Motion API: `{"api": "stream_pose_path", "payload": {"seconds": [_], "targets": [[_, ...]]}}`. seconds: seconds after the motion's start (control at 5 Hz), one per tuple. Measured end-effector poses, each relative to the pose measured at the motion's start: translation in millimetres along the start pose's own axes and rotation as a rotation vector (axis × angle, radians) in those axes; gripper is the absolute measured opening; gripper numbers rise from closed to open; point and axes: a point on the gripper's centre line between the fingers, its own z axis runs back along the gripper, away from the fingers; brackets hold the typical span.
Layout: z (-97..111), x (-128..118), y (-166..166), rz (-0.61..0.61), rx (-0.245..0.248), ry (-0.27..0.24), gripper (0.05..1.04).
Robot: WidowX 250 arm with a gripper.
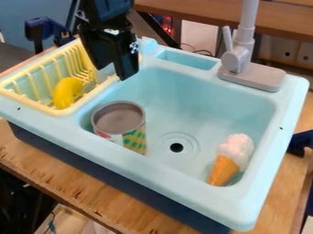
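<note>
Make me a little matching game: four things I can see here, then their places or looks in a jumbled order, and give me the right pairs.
Things
1. gripper
2. can
3. ice cream
4. tap

Places and looks
A. grey, on the rim of the sink
B. black, near the yellow rack
C. white top, orange cone
D. in the sink, with a green and yellow pattern

Pairs: 1-B, 2-D, 3-C, 4-A

Blk robot arm (pixel 105 11) in from top, claw (pixel 116 72) pointing down

Grey-topped can (pixel 133 135) with green-yellow pattern, upright in light-blue sink (pixel 214 107), curved yellow toy (pixel 65 92) in pale-yellow rack (pixel 32 102)
</note>
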Motion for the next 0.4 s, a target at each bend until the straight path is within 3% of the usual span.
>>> {"api": "stream_pose_path", "payload": {"seconds": [0.2,0.4], "targets": [[-6.4,-1.2,0.6,0.004,-0.009,0.019,1.001],[-4.8,-8.3,19.2,0.070,-0.015,0.007,1.001]]}}
